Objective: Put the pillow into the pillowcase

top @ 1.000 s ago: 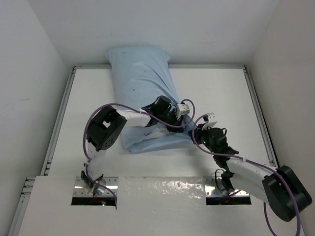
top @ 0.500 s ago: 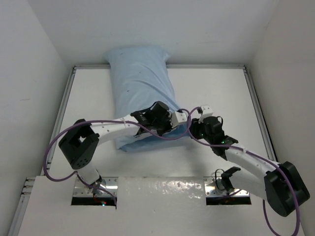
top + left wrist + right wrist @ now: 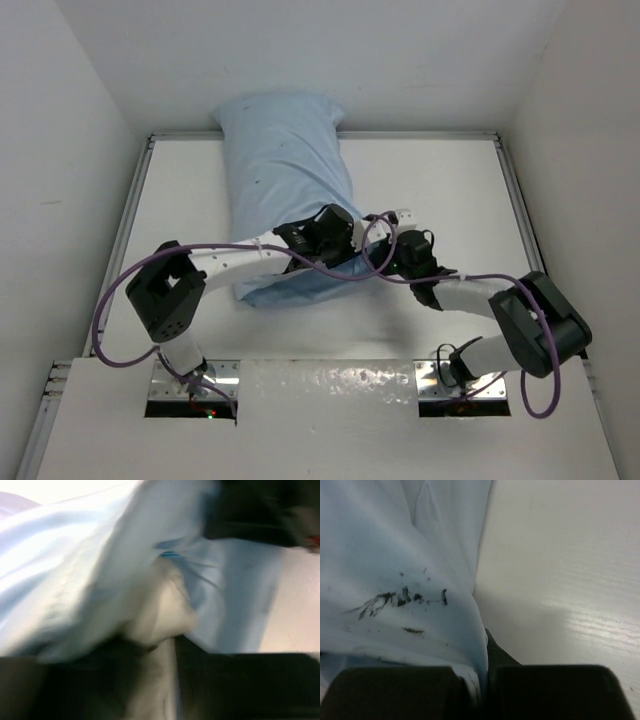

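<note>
K: Jaws first. Right gripper [image 3: 479, 682] is clenched on a fold of the pillowcase [image 3: 285, 170]. Light blue cloth runs down into the seam between its two dark fingers [image 3: 545, 690].

M: And the left?

K: Left gripper [image 3: 162, 680] is harder to read because its wrist view is badly blurred. Off-white cloth sits between its fingers, but I cannot tell whether it is clamped or let go.

M: Where does the case lie?

K: On the table [image 3: 450, 180], left of centre. The long axis runs from the back wall [image 3: 400, 60] toward the arms, with the near end leaning a little to the right. The far end is pushed up against that wall. The near end points at the bases, and both grippers sit at its right-hand corner, just beside each other.

M: Pillow?

K: The pillow [image 3: 165, 610] shows as an off-white bulge under a lifted blue edge in the left wrist view. From above the case looks plump along its whole length (none of the white shows for certain from up there). I cannot tell how much of the near end is covered.

M: Anything on the cloth?

K: Dark marks [image 3: 402, 597] smudged across the blue, near the right gripper. Bare table is just to the right of that fold.
</note>
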Available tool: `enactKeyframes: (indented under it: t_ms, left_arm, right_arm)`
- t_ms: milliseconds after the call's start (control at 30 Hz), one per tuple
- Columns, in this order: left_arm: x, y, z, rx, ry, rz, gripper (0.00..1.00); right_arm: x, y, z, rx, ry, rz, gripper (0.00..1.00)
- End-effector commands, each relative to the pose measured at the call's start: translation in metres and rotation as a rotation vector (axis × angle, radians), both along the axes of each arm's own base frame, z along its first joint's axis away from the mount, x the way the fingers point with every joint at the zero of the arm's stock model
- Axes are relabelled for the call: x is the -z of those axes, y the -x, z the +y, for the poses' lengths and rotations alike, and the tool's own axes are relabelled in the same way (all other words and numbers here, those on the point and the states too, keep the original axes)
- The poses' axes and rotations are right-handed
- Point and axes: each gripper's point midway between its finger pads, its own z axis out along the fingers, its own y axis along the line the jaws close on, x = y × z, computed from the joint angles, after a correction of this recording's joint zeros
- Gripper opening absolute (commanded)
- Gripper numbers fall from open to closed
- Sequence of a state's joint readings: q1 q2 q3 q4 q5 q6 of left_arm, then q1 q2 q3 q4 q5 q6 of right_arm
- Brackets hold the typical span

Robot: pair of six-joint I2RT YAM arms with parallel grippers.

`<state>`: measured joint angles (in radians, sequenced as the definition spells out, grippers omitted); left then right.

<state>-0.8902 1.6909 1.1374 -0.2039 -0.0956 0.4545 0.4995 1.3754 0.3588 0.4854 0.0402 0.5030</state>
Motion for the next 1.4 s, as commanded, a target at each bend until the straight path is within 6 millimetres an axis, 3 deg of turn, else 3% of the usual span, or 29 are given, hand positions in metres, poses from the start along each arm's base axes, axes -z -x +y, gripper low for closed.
enactKeyframes:
  t_ms: [0, 33, 67, 100, 167, 233, 333, 433, 533, 633, 667, 733, 800, 1000, 1033, 1067, 1100, 1133, 1167, 1200, 1233, 1267, 1367]
  left_arm:
    - [-0.005, 0.017, 0.002, 0.057, -0.077, 0.073, 0.41]
    - [-0.011, 0.024, -0.001, 0.079, -0.08, 0.104, 0.6]
    - [-0.004, 0.044, 0.01, 0.112, -0.137, 0.191, 0.69]
    - [-0.009, 0.052, 0.009, 0.133, -0.144, 0.216, 0.91]
    - [-0.009, 0.074, 0.026, 0.165, -0.213, 0.288, 0.96]
    - [-0.014, 0.091, 0.044, 0.212, -0.288, 0.312, 0.97]
    - [-0.019, 0.102, 0.065, 0.268, -0.382, 0.323, 0.98]
    - [-0.025, 0.117, 0.099, 0.321, -0.513, 0.355, 0.99]
    - [-0.036, 0.114, 0.116, 0.326, -0.572, 0.306, 0.99]
    - [-0.052, 0.114, 0.11, 0.374, -0.523, 0.26, 0.99]
    - [-0.064, 0.114, 0.101, 0.42, -0.479, 0.238, 0.99]
    - [-0.098, 0.146, 0.062, 0.6, -0.195, 0.274, 0.98]
    - [-0.104, 0.148, 0.051, 0.609, -0.147, 0.289, 0.95]
    - [-0.138, 0.115, 0.035, 0.43, -0.061, 0.178, 1.0]
    - [-0.144, 0.104, 0.036, 0.357, -0.041, 0.152, 1.0]
    - [-0.15, 0.076, 0.039, 0.25, -0.054, 0.045, 1.0]
    - [-0.13, 0.066, 0.047, 0.191, -0.105, 0.023, 1.0]
    - [-0.121, 0.051, 0.054, 0.133, -0.148, -0.032, 1.0]
    - [-0.117, 0.024, 0.058, 0.04, -0.183, -0.144, 1.0]
    - [-0.105, 0.016, 0.062, 0.04, -0.239, -0.193, 1.0]
    - [-0.076, 0.015, 0.069, 0.037, -0.31, -0.197, 1.0]
    - [-0.076, 0.006, 0.066, 0.007, -0.309, -0.258, 1.0]
    - [-0.065, 0.009, 0.056, 0.045, -0.29, -0.254, 1.0]
  right_arm:
    - [-0.06, -0.044, 0.026, 0.053, -0.178, -0.167, 0.0]
    - [-0.063, -0.047, 0.025, 0.067, -0.184, -0.176, 0.0]
    - [-0.068, -0.049, 0.026, 0.072, -0.191, -0.18, 0.0]
    - [-0.074, -0.05, 0.027, 0.075, -0.203, -0.19, 0.0]
    - [-0.079, -0.052, 0.026, 0.087, -0.21, -0.193, 0.0]
    - [-0.085, -0.054, 0.024, 0.106, -0.228, -0.202, 0.0]
    - [-0.093, -0.056, 0.023, 0.118, -0.254, -0.213, 0.0]
    - [-0.099, -0.061, 0.025, 0.113, -0.25, -0.214, 0.0]
    - [-0.102, -0.06, 0.026, 0.102, -0.255, -0.216, 0.0]
    - [-0.102, -0.06, 0.026, 0.091, -0.24, -0.214, 0.0]
    - [-0.101, -0.06, 0.027, 0.081, -0.233, -0.214, 0.0]
    - [-0.101, -0.056, 0.033, 0.037, -0.242, -0.212, 0.0]
    - [-0.1, -0.054, 0.034, 0.032, -0.245, -0.21, 0.0]
    - [-0.101, -0.051, 0.033, 0.024, -0.242, -0.212, 0.0]
    - [-0.101, -0.051, 0.033, 0.023, -0.241, -0.213, 0.0]
    - [-0.102, -0.052, 0.033, 0.023, -0.243, -0.216, 0.0]
    - [-0.103, -0.052, 0.033, 0.027, -0.249, -0.216, 0.0]
    - [-0.102, -0.052, 0.034, 0.027, -0.255, -0.214, 0.0]
    - [-0.105, -0.051, 0.037, 0.012, -0.269, -0.217, 0.0]
    - [-0.105, -0.05, 0.038, 0.01, -0.282, -0.213, 0.0]
    - [-0.106, -0.049, 0.039, 0.008, -0.289, -0.212, 0.0]
    - [-0.106, -0.049, 0.039, 0.005, -0.293, -0.214, 0.0]
    - [-0.102, -0.048, 0.04, 0.002, -0.282, -0.2, 0.0]
